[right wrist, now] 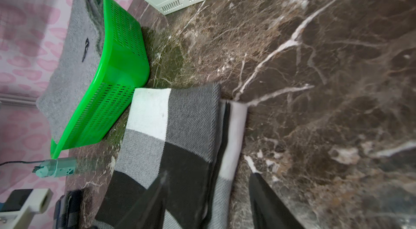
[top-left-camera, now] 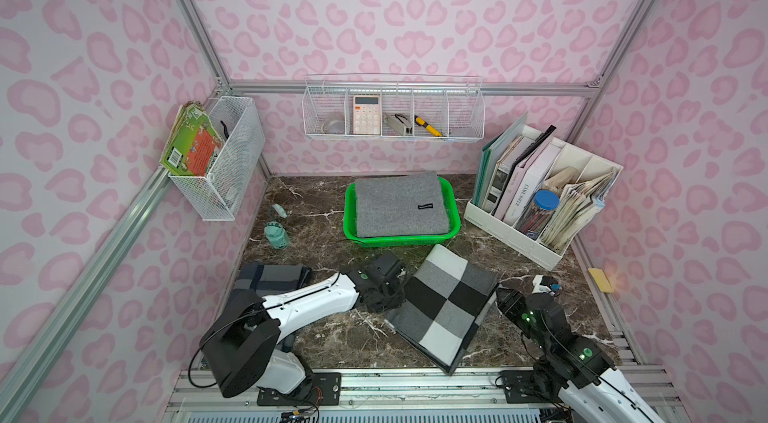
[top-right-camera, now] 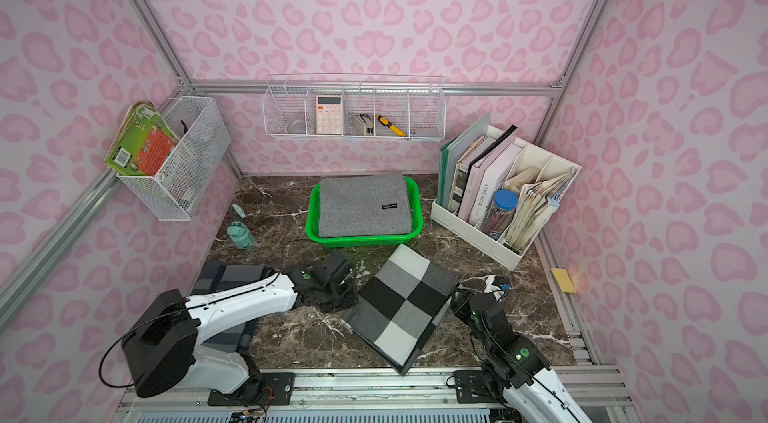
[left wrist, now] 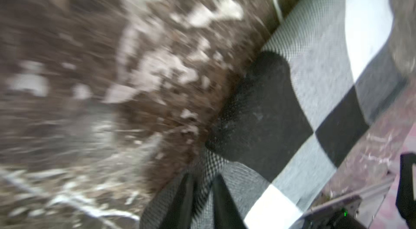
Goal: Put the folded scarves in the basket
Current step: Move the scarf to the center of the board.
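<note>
A folded black, white and grey checked scarf [top-left-camera: 444,308] [top-right-camera: 403,304] lies on the marble table in front of the green basket [top-left-camera: 399,240] [top-right-camera: 361,240] [right wrist: 121,59]. A plain grey folded scarf [top-left-camera: 399,204] [right wrist: 74,59] fills the basket. My left gripper [top-left-camera: 401,299] [left wrist: 204,178] is at the checked scarf's left edge, fingers close together with fabric [left wrist: 304,81] between them; blur hides whether they pinch it. My right gripper [top-left-camera: 500,296] [right wrist: 208,176] stands open round the scarf's right edge [right wrist: 175,126], one finger above the cloth and one by the table.
A dark plaid scarf [top-left-camera: 270,279] lies under my left arm. A teal gadget [top-left-camera: 276,234] sits at the left, a white file organiser [top-left-camera: 540,209] at the right and a small white device [top-left-camera: 544,283] near my right arm. The checked scarf's near corner overhangs the table's front edge.
</note>
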Motion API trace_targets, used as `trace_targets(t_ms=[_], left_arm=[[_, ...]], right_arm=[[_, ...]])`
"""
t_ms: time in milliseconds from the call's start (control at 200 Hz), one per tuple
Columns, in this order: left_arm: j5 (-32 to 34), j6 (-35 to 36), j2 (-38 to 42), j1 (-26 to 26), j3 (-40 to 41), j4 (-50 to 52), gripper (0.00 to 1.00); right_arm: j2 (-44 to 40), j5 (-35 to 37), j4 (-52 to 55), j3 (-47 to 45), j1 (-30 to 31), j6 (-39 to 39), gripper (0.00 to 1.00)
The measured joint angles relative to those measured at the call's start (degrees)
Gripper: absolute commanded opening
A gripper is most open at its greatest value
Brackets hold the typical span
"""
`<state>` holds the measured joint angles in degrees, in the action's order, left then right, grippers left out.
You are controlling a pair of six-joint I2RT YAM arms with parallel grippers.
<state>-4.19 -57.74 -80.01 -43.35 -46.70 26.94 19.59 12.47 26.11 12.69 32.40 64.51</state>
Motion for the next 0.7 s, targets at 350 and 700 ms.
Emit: trace_targets(t_ms=[350,700], left_arm=[[1.49,0.28,11.72,3.23,3.87,6.51,0.71],[-2.60,-9.68,22.58,-0.66,13.70,5.01,0.70]], right_arm=[[25.35,-3.21,-12.24,7.54,0.02,-8.59,0.58],[54.01,-7.13,-17.92,21.42,2.10,-13.68,0.38]])
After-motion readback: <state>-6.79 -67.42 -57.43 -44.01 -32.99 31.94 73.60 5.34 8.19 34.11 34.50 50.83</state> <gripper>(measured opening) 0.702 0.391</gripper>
